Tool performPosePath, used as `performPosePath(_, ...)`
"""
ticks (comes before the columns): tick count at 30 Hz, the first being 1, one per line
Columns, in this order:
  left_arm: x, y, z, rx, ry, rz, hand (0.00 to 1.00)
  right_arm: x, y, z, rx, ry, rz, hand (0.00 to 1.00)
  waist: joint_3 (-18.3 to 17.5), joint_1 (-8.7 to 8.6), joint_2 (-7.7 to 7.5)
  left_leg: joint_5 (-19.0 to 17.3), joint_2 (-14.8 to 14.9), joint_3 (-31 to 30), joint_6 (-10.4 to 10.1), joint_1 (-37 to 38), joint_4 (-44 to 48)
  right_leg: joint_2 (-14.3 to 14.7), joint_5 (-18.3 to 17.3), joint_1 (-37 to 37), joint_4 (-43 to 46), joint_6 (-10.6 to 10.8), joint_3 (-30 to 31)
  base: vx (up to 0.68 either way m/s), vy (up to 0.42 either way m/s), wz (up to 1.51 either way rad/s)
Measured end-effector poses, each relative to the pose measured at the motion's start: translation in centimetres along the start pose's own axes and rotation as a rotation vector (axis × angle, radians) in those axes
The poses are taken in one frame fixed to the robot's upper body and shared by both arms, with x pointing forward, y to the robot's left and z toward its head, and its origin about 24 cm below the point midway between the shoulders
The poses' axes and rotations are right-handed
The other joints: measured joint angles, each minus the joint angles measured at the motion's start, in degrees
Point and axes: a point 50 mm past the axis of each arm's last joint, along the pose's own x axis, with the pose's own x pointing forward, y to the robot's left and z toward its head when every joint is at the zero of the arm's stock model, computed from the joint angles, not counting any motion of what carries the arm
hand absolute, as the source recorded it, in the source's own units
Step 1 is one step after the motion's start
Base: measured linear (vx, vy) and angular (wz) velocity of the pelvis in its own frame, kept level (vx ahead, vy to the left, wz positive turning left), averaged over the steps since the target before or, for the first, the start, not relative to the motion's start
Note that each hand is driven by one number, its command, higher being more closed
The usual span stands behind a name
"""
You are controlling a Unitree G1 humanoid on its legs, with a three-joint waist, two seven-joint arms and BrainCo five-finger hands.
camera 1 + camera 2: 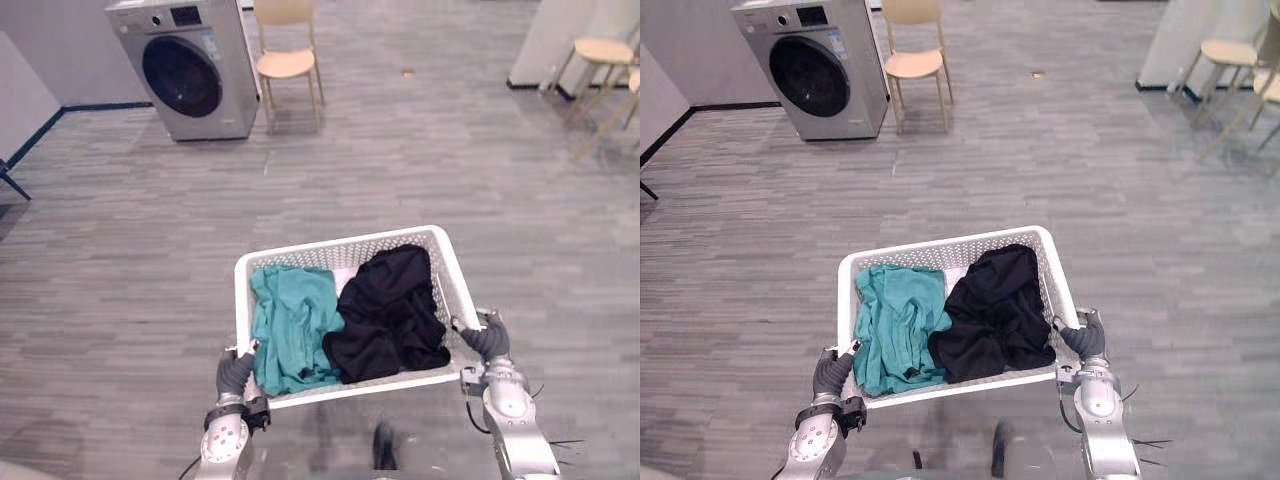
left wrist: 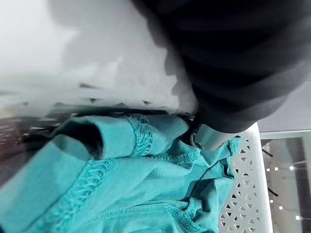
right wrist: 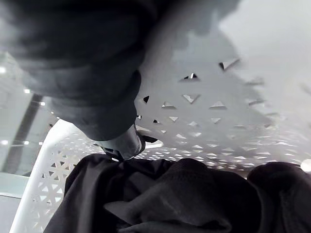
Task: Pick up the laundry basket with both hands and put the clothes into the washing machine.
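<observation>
1. Laundry basket (image 1: pixel 345 250): white plastic with perforated walls and a solid rolled rim. It is held between both hands in front of the robot, above the near middle of the floor (image 1: pixel 420 160). Its underside is hidden, so contact with the floor cannot be ruled out.
2. Teal garment (image 1: pixel 292 325): crumpled in the left half of the basket, touching the black one.
3. Black garment (image 1: pixel 392 310): bunched in the right half and heaped slightly higher.
4. Left robot hand (image 1: pixel 234 372): at the basket's near left corner. A finger (image 2: pixel 209 136) is hooked over the rim onto the teal cloth, clasping the edge.
5. Right robot hand (image 1: pixel 488 340): on the right rim towards the near corner, with a fingertip (image 3: pixel 124 143) curled over the rim above the black cloth.
6. Washing machine (image 1: pixel 185 70): silver front-loader at the far left corner of the floor, well apart from the basket. Its round door appears closed.
7. Chair (image 1: pixel 288 60): pale wood, just beside the machine.
8. Handling, judged: the load is light. The basket is stiff enough to carry by opposite rims but may flex or tip if one side drops. The smooth rim could slip. The clothes are soft and limp, and best pinched in a gathered fold.
</observation>
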Motion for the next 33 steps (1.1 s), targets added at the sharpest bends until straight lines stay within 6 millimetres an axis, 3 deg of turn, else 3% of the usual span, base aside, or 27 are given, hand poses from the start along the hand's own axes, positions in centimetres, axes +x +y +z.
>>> performPosePath(2, -0.2, 0.1, 1.0, -0.013, -0.059, 0.003, 1.00, 0.6, 0.0, 1.2, 0.017, -0.050, -0.007, 1.00, -0.22, 1.54, -0.46, -1.79, -2.83, 3.58, -0.15, -5.49, -22.76, 0.01, -0.37, 6.28, -6.12, 0.97, 1.13, 0.70, 0.001, -0.27)
performPosePath(3, -0.3, 0.2, 1.2, -0.014, -0.063, 0.008, 1.00, 0.8, 0.1, 1.4, 0.019, -0.057, -0.005, 1.00, -0.27, 1.81, -0.36, -0.93, -3.90, 3.54, -1.46, -5.82, -30.11, -0.28, -0.79, 7.81, -7.15, 1.65, 1.22, 0.68, 0.097, -0.24)
performPosePath(4, -0.3, 0.2, 1.3, -0.018, -0.069, 0.011, 1.00, 0.9, 0.2, 1.4, 0.015, -0.060, -0.001, 1.00, -0.23, 2.48, -0.15, 1.60, -5.34, 3.41, -4.89, -5.79, -43.73, -0.90, -1.80, 11.20, -8.99, 2.87, 1.49, 0.57, 0.116, -0.14)
performPosePath(5, -0.3, 0.2, 1.3, -0.021, -0.069, 0.012, 1.00, 1.0, 0.2, 1.4, 0.010, -0.057, 0.001, 1.00, -0.24, 2.76, 0.03, 2.36, -5.65, 2.62, -6.08, -5.83, -48.02, -0.97, -2.65, 13.01, -10.01, 3.76, 1.45, 0.88, 0.239, -0.13)
performPosePath(6, -0.5, 0.3, 0.9, -0.011, -0.047, 0.016, 1.00, 1.1, 0.6, 0.7, 0.005, -0.029, 0.014, 1.00, -0.42, 2.89, -1.01, 9.63, -7.31, 2.21, -3.74, -5.62, -49.19, -2.65, -4.51, 18.52, -12.52, 6.73, 1.43, 0.75, 0.238, -0.05)
performPosePath(7, -0.5, 0.3, 0.8, -0.006, -0.041, 0.015, 1.00, 1.1, 0.7, 0.5, 0.006, -0.018, 0.015, 1.00, -0.92, 2.79, -1.31, 10.58, -8.18, 2.09, -2.54, -5.45, -48.75, -3.25, -4.88, 19.32, -12.58, 7.35, 1.35, 0.93, 0.301, 0.12)
performPosePath(8, -0.5, 0.3, 0.5, 0.016, -0.021, 0.010, 1.00, 1.0, 0.8, -0.3, 0.000, 0.016, 0.018, 1.00, -1.80, 2.77, -3.19, 11.12, -11.03, 0.92, 4.80, -5.33, -46.25, -5.97, -6.21, 19.88, -9.32, 9.78, 0.18, 0.82, 0.271, 0.38)
performPosePath(9, -0.3, 0.1, -0.1, 0.039, 0.000, -0.009, 1.00, 1.0, 0.7, -1.2, -0.007, 0.054, 0.011, 1.00, -2.08, 2.28, -4.38, 7.68, -12.36, 1.37, 7.83, -5.54, -42.22, -9.03, -7.19, 16.14, 1.49, 11.68, 0.09, 0.83, 0.267, 0.42)
performPosePath(10, -0.1, -0.2, -0.3, 0.049, 0.011, -0.023, 1.00, 1.1, 0.5, -1.7, -0.012, 0.071, 0.005, 1.00, -2.08, 2.24, -4.46, 5.57, -12.73, 1.24, 8.21, -5.30, -40.67, -10.05, -6.56, 12.94, 9.45, 12.76, 0.50, 0.81, 0.274, 0.38)
performPosePath(11, 0.1, -0.4, -0.7, 0.071, 0.031, -0.041, 1.00, 1.1, 0.4, -2.5, -0.027, 0.105, 0.003, 1.00, -1.77, 2.13, -5.44, 1.75, -13.94, 1.12, 8.86, -3.47, -39.47, -13.41, -1.78, 5.47, 27.87, 15.02, 1.03, 0.60, 0.205, 0.25)
performPosePath(12, 0.3, -0.3, -0.9, 0.087, 0.043, -0.044, 1.00, 1.1, 0.5, -2.8, -0.028, 0.122, 0.003, 1.00, -1.36, 1.74, -6.18, 0.26, -15.00, 1.06, 9.08, -1.72, -39.39, -15.51, -1.32, 2.38, 36.09, 13.58, 0.94, 0.72, 0.208, 0.33)
performPosePath(13, 0.4, 0.0, -1.4, 0.110, 0.073, -0.044, 1.00, 0.9, 1.0, -3.7, -0.027, 0.163, 0.009, 1.00, -1.11, 0.85, -6.44, -2.20, -16.30, 0.57, 9.11, 3.06, -40.45, -17.80, -2.94, -1.84, 46.73, 10.57, 0.21, 0.83, 0.152, 0.08)
performPosePath(14, 0.2, 0.4, -1.8, 0.126, 0.092, -0.037, 1.00, 0.4, 1.3, -4.3, -0.025, 0.193, 0.016, 1.00, -0.73, 0.85, -5.79, -3.82, -16.44, 0.53, 8.49, 9.73, -43.56, -17.27, -4.66, -4.59, 49.52, 7.99, -0.07, 0.70, 0.109, -0.04)
performPosePath(16, 0.2, 0.8, -1.6, 0.153, 0.080, -0.041, 1.00, -0.1, 1.6, -4.5, -0.018, 0.197, 0.027, 1.00, -1.04, -0.43, -4.94, -4.93, -16.41, -0.41, 7.72, 17.44, -49.29, -15.70, -6.93, -9.60, 45.93, 5.86, -2.62, 0.71, 0.067, 0.05)
performPosePath(18, 0.7, 0.7, -0.9, 0.166, 0.041, -0.051, 1.00, 0.0, 1.5, -3.9, 0.001, 0.174, 0.013, 1.00, -1.07, -1.61, -5.10, -6.01, -16.73, -1.55, 6.80, 21.76, -52.74, -13.86, -8.07, -16.77, 36.55, 5.33, -4.63, 0.66, 0.012, 0.32)
performPosePath(19, 1.1, 0.6, -0.6, 0.171, 0.029, -0.060, 1.00, 0.2, 1.4, -3.7, 0.000, 0.164, 0.009, 1.00, -1.14, -2.26, -5.23, -6.47, -16.69, -2.47, 5.98, 24.64, -55.25, -11.85, -5.78, -19.26, 22.12, 6.36, -5.66, 0.62, -0.045, 0.50)
performPosePath(20, 1.3, 0.3, -0.5, 0.173, 0.023, -0.070, 1.00, 0.3, 1.2, -3.7, 0.003, 0.167, -0.004, 1.00, -1.13, -3.26, -5.76, -6.83, -17.20, -3.56, 5.32, 27.87, -57.89, -10.78, 0.13, -19.99, 5.58, 8.09, -6.26, 0.64, -0.063, 0.59)
performPosePath(21, 1.4, 0.2, -0.5, 0.174, 0.022, -0.072, 1.00, 0.3, 1.1, -3.7, 0.003, 0.167, -0.007, 1.00, -0.92, -3.78, -6.10, -7.17, -17.90, -4.58, 4.70, 29.45, -58.91, -10.83, 2.25, -20.55, 0.97, 8.95, -5.97, 0.67, -0.111, 0.70)
performPosePath(22, 1.5, 0.1, -0.6, 0.182, 0.028, -0.076, 1.00, 0.3, 1.0, -3.8, -0.004, 0.167, -0.010, 1.00, -0.85, -4.57, -7.44, -8.56, -18.63, -5.96, 2.55, 33.20, -60.48, -11.51, 5.32, -22.06, -3.86, 9.17, -5.92, 0.55, -0.121, 0.68)
performPosePath(23, 1.4, 0.2, -0.9, 0.193, 0.040, -0.075, 1.00, 0.0, 1.0, -4.0, -0.007, 0.179, -0.007, 1.00, -1.14, -5.26, -8.12, -9.57, -18.99, -7.22, 1.75, 36.11, -61.41, -11.92, 5.46, -22.05, -4.64, 8.88, -5.59, 0.89, -0.223, 0.88)
performPosePath(24, 1.2, -0.2, -1.4, 0.179, 0.063, -0.074, 1.00, -0.4, 0.8, -4.5, -0.015, 0.200, -0.011, 1.00, -2.03, -5.65, -6.53, -11.24, -17.25, -10.01, 0.76, 39.82, -60.84, -10.15, 10.33, -23.23, 2.06, 5.48, -2.72, 0.77, -0.195, 0.61)
performPosePath(26, 0.8, -0.3, -1.8, 0.183, 0.077, -0.070, 1.00, -0.5, 0.6, -4.7, -0.022, 0.208, -0.011, 1.00, -3.18, -5.17, -4.40, -11.24, -14.07, -10.81, 0.75, 38.06, -54.39, -8.51, 11.44, -23.78, 6.23, 4.01, -3.02, 0.87, -0.287, 0.28)
performPosePath(27, 0.6, -0.5, -2.0, 0.173, 0.087, -0.066, 1.00, -0.5, 0.5, -4.6, -0.030, 0.203, -0.008, 1.00, -3.20, -4.87, -1.36, -10.19, -10.34, -11.39, -0.88, 33.70, -41.79, -6.50, 9.78, -21.64, 7.53, 1.42, -5.92, 0.76, -0.295, 0.20)
performPosePath(28, 0.4, -0.5, -2.1, 0.162, 0.090, -0.058, 1.00, -0.5, 0.3, -4.4, -0.033, 0.194, -0.007, 1.00, -2.96, -4.74, 0.60, -5.22, -6.87, -12.09, -4.28, 28.80, -29.75, -4.53, 6.89, -19.43, 8.19, 1.02, -6.95, 0.75, -0.283, 0.14)
performPosePath(29, 0.2, -0.2, -2.2, 0.151, 0.098, -0.039, 1.00, -0.7, 0.5, -4.0, -0.030, 0.180, -0.002, 1.00, -2.65, -4.24, 1.32, 6.57, -3.59, -12.75, -7.01, 21.96, -15.06, -2.52, 3.81, -15.99, 8.45, -0.59, -7.39, 0.74, -0.250, 0.07)
performPosePath(30, 0.0, -0.1, -2.2, 0.148, 0.095, -0.036, 1.00, -1.1, 0.2, -3.5, -0.026, 0.163, -0.012, 1.00, -2.30, -3.32, 1.36, 6.68, -0.83, -12.43, -7.17, 15.08, -1.71, -0.97, 1.25, -11.49, 7.71, -0.97, -7.68, 0.74, -0.246, -0.01)
performPosePath(33, -0.2, 0.1, -1.6, 0.140, 0.069, -0.033, 1.00, -1.6, -0.1, -2.6, -0.017, 0.126, -0.029, 1.00, -1.04, -1.35, -0.62, 2.05, 0.18, -8.15, -1.35, 5.27, 5.15, -0.06, -2.12, -1.25, 3.28, -1.10, -7.29, 0.65, -0.154, 0.00)
